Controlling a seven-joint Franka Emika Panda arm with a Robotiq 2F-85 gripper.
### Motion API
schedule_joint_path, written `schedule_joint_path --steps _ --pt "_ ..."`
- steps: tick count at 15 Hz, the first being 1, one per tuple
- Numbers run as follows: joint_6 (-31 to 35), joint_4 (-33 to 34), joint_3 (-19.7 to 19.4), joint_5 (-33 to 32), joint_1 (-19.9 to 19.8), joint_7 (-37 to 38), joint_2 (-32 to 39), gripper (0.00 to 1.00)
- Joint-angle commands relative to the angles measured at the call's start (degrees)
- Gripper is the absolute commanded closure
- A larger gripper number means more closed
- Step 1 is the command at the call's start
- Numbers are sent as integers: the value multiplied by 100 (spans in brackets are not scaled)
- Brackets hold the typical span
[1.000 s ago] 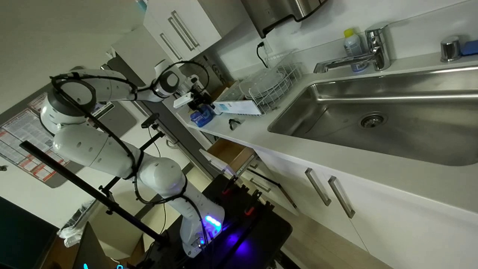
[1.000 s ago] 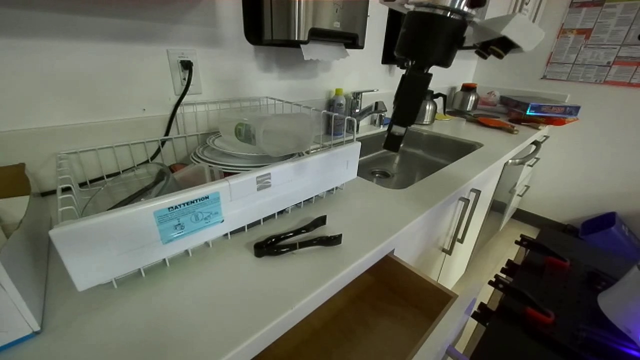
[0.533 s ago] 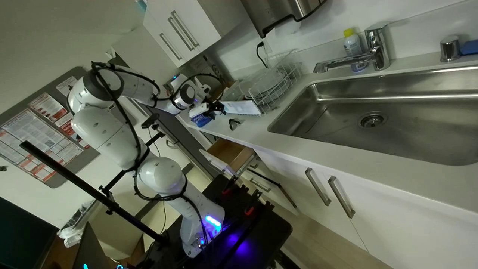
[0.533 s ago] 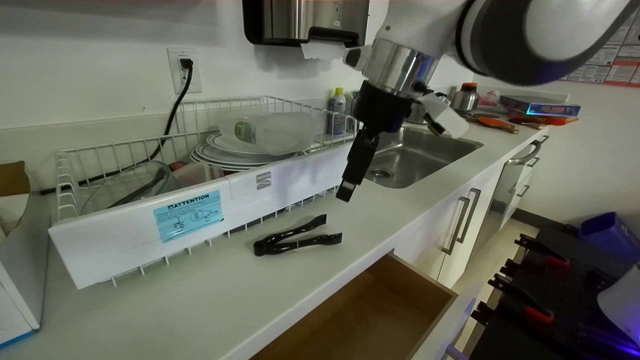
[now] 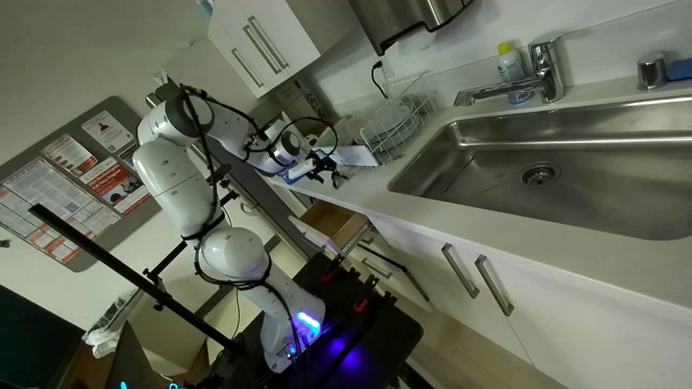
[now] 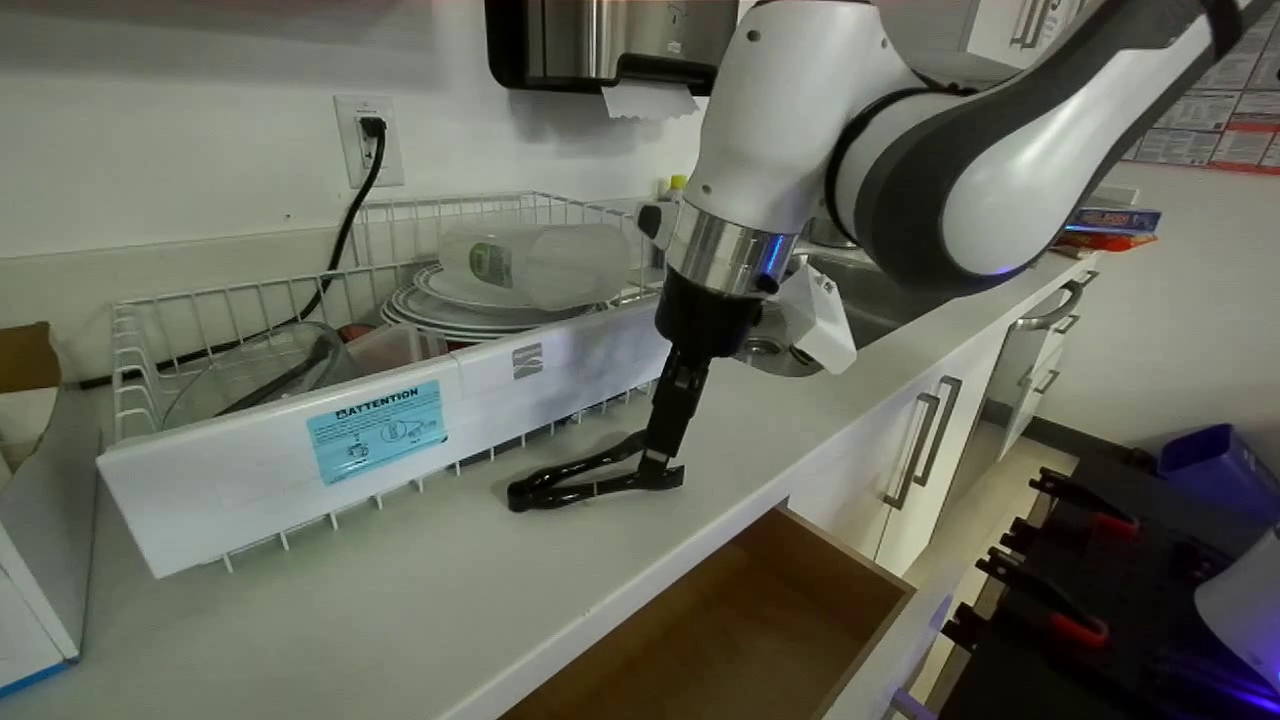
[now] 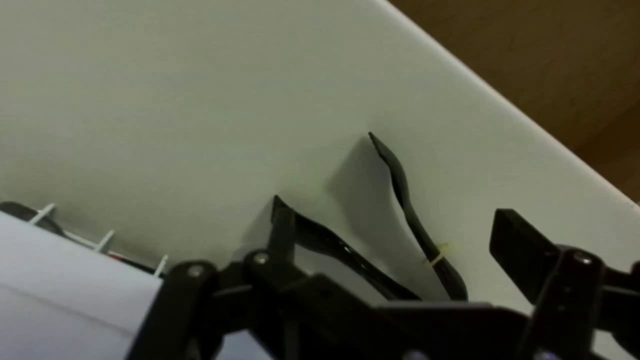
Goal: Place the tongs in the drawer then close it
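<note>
The black tongs (image 6: 560, 492) lie spread open on the white counter, parallel to the drawer side, with their tips towards the sink. In the wrist view both arms of the tongs (image 7: 410, 215) show, one with a pale band around it. My gripper (image 7: 395, 218) is open. Its fingers stand on either side of the tongs; the left finger overlaps one tip, and I cannot tell whether they touch. In an exterior view the gripper (image 6: 657, 465) points down at the tongs' tips. The drawer (image 6: 750, 615) is pulled out below the counter edge, its visible wooden inside bare. It also shows open in an exterior view (image 5: 331, 222).
A white wire dish rack (image 6: 400, 400) with plates and a plastic container stands just behind the tongs. An open box (image 6: 45, 540) stands at the counter's left end. The steel sink (image 5: 540, 210) lies beyond the rack. A blue package (image 5: 292, 172) is near the arm.
The arm has swung in and lowered, bringing the gripper from above the sink side of the counter down to the tongs. The tongs and the drawer have not moved.
</note>
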Motion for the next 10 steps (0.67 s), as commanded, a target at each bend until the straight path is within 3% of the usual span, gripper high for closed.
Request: schedule_joint_path --steps 1,5,7,10 --pt "-36 546 -184 152 272 -110 622 0" --pt "-102 950 -290 293 432 -214 1100 0" --pt "-129 1110 -346 312 493 -247 1256 28" --pt "-128 1274 -407 324 564 -233 1342 49"
